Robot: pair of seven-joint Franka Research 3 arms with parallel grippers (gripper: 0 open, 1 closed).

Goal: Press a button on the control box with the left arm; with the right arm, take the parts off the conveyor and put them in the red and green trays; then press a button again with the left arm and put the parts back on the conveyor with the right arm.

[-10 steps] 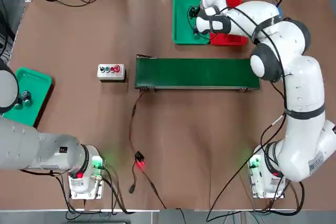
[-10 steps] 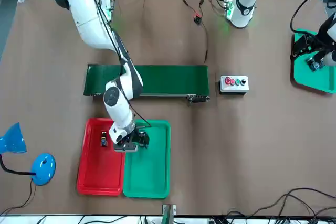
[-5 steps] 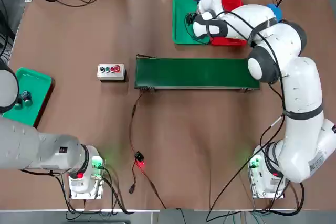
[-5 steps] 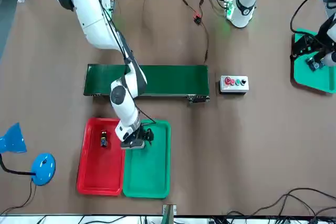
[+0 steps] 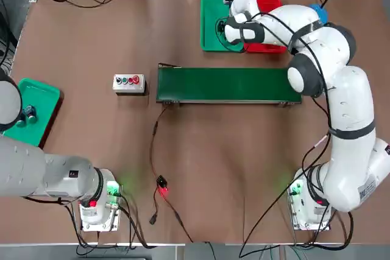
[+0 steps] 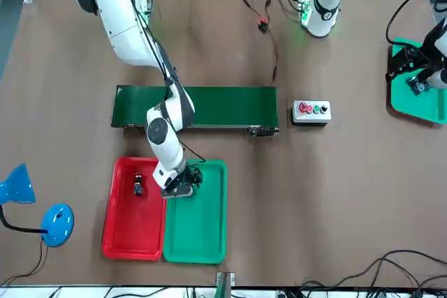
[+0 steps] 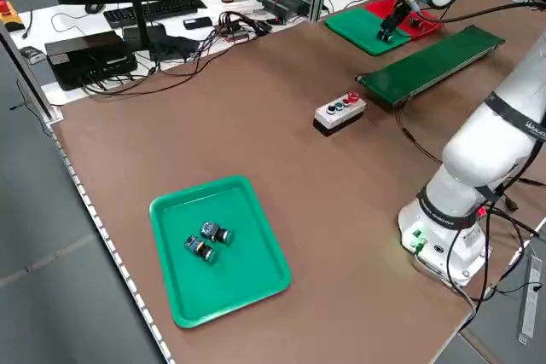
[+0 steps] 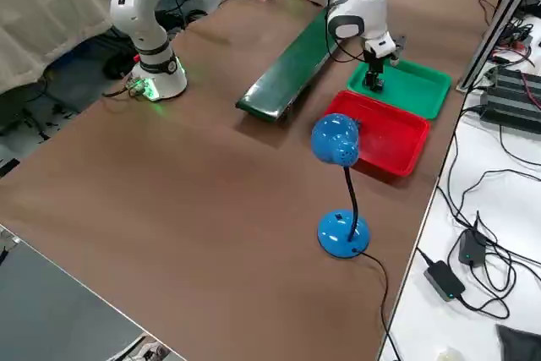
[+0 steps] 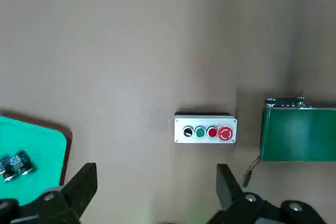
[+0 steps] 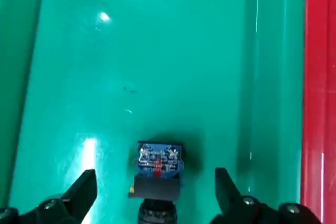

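Note:
My right gripper (image 6: 183, 185) hangs low over the green tray (image 6: 199, 235), close to its border with the red tray (image 6: 133, 232). In the right wrist view its fingers stand wide apart, open, on either side of a dark part (image 10: 159, 161) with a blue label that lies on the green tray floor. Another small part (image 6: 137, 186) lies in the red tray. The conveyor (image 5: 225, 84) shows no parts on its belt. The control box (image 5: 129, 81) sits off the belt's end. My left gripper (image 9: 156, 171) is open, raised over the table's left edge, with the control box (image 9: 205, 129) ahead of it.
A teal tray (image 5: 39, 98) with two small parts (image 7: 207, 240) lies at the left edge under the left arm. A blue desk lamp (image 6: 42, 218) stands beside the red tray. A thin cable with a red-lit plug (image 5: 161, 188) runs from the conveyor toward the arm bases.
The right gripper shifted a little farther over the green tray, away from the red tray's edge, then settled. The left arm has not moved.

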